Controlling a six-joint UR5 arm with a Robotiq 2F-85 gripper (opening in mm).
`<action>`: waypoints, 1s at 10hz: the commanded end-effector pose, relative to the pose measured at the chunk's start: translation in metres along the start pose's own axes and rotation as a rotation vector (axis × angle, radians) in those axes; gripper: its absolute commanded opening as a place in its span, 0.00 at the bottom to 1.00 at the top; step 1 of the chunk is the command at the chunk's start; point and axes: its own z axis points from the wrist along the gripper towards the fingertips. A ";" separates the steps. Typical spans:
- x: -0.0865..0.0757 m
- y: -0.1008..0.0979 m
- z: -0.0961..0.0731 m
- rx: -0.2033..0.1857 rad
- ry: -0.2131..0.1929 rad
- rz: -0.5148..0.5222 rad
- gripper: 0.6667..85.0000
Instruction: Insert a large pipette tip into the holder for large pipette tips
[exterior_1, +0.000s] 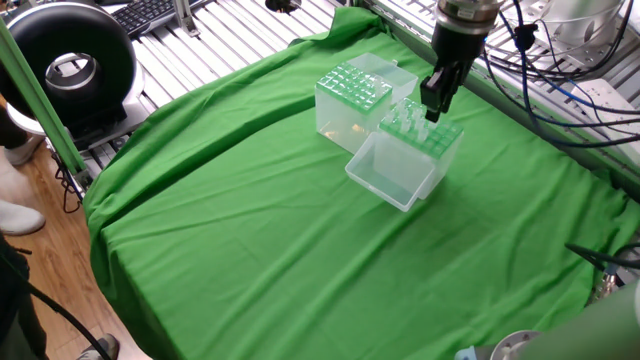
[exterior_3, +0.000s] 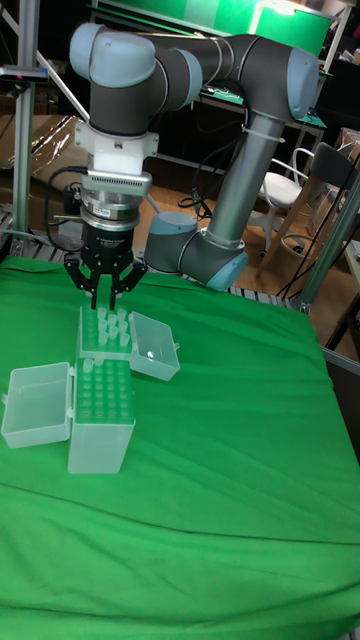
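In the fixed view the arm above the end effector (exterior_1: 433, 100) is cut off by the top edge. No tip is pinched between its fingers; the gap is open and empty. Just below it, single tips in the paler-topped box (exterior_3: 104, 330) are blurred together. The worktop (exterior_1: 250, 220) is cut off at the bottom edge.

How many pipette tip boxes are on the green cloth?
2. One box sits farther from the hand, its lid open. The other box stands right beside it, below the hand, with its open lid lying out front.
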 end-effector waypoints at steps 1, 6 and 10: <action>0.001 0.002 0.002 -0.006 -0.006 0.003 0.36; 0.007 0.002 0.006 -0.009 -0.010 -0.002 0.36; 0.012 0.000 0.007 -0.008 -0.006 -0.005 0.35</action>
